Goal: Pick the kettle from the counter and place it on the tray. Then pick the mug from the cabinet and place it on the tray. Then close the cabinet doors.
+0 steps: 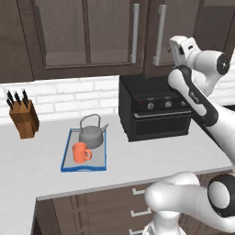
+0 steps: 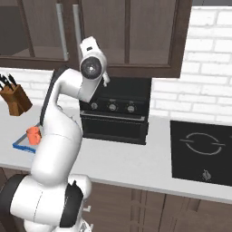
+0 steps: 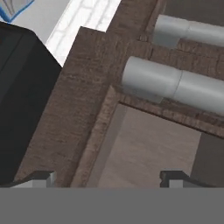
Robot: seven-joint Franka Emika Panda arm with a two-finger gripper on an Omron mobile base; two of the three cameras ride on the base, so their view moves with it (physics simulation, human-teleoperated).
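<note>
The grey kettle (image 1: 92, 133) and the orange mug (image 1: 81, 153) both stand on the blue-rimmed tray (image 1: 84, 169), which lies on the counter (image 1: 27, 170). The mug (image 2: 32, 134) also peeks out from behind my arm. The left dark brown cabinet door lies flush with the cabinet and the right one is still slightly open, their silver bar handles (image 1: 135, 33) side by side. My gripper (image 1: 174, 48) is raised above the black oven, close to the right door. In the hand view my gripper (image 3: 109, 177) is open and holds nothing. It faces the door panel (image 3: 148, 144) just below the two handles (image 3: 151, 78).
A black oven box (image 1: 153, 108) stands on the counter under the cabinet, right of the tray. A wooden knife block (image 1: 23, 117) is at the far left by the white brick wall. A black hob (image 2: 201, 149) is set into the counter on the right.
</note>
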